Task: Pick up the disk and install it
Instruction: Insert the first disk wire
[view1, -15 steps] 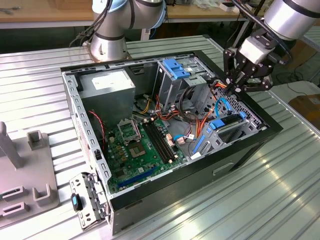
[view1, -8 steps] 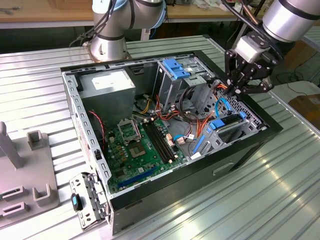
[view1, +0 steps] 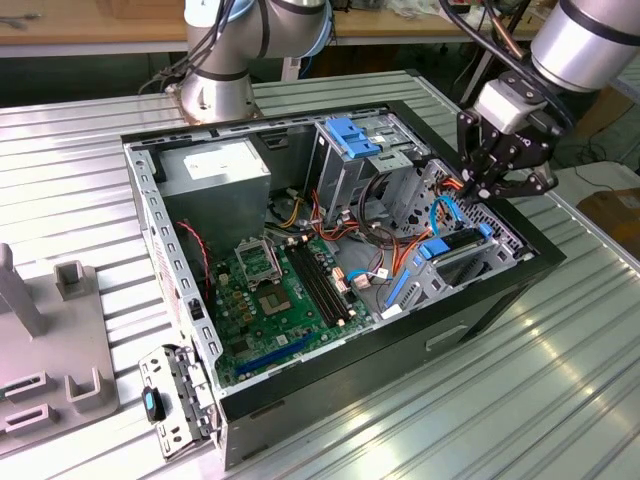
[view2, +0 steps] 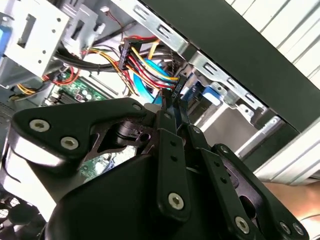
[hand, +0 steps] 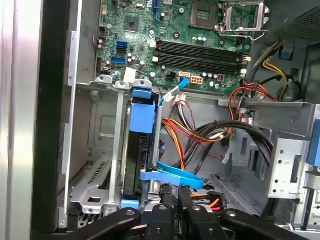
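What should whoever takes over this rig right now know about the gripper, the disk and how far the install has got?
Gripper: over the drive-bay end of the computer case, close beside the disk.
Disk: standing on edge in the drive bay, inside its blue carrier.
Done: pickup and insertion look finished.
Left: full seating cannot be confirmed. A blue cable crosses beside the disk, close to the gripper.

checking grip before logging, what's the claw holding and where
Not the disk, seated in its bay; the claw seems pinched on a black cable connector.
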